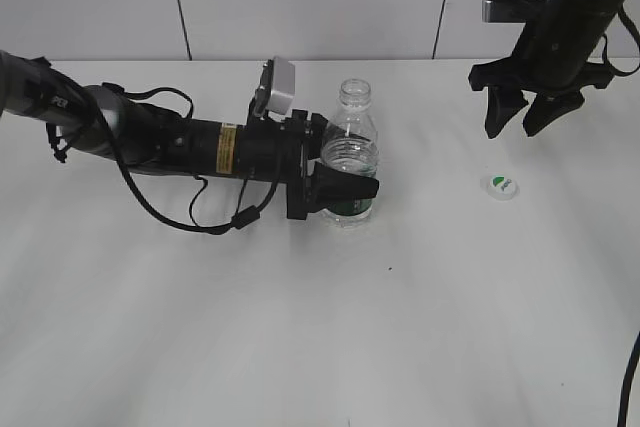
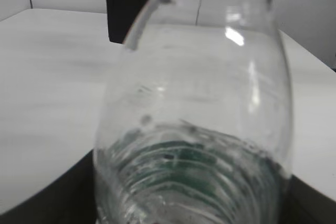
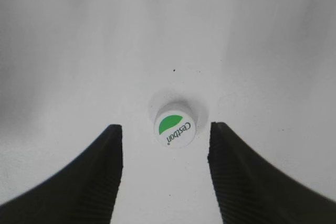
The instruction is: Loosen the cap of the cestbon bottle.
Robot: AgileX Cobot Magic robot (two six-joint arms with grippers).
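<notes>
In the exterior view the cestbon bottle [image 1: 352, 162] is standing upright near the middle of the frame on the white table [image 1: 300, 327], its long axis vertical and its mouth bare at the top. The left gripper [image 1: 340, 187] is reaching in horizontally from the left of the frame, its dark fingers sitting on either side of the bottle's lower body, over the green label band. The left wrist view is filling almost entirely with the clear bottle [image 2: 194, 129], so close that it is blurring; whether the fingers are pressing on the plastic or standing just off it, I cannot tell.

The cap [image 1: 499, 185] is already off the neck and is lying flat on the table to the right of the bottle and well apart from it, its green mark facing up. The right gripper [image 1: 523, 115] is hanging in the upper right of the frame, above the cap and clear of it, fingers pointing down. In the right wrist view its jaws are standing apart and gripping nothing, with the cap [image 3: 176, 125] showing on the table between them, near the middle of the frame.

The relation that matters: the cap is lying straight below the right gripper, far from the left one, so the right arm is by far the nearer. Judged from this, the loosening itself looks done
</notes>
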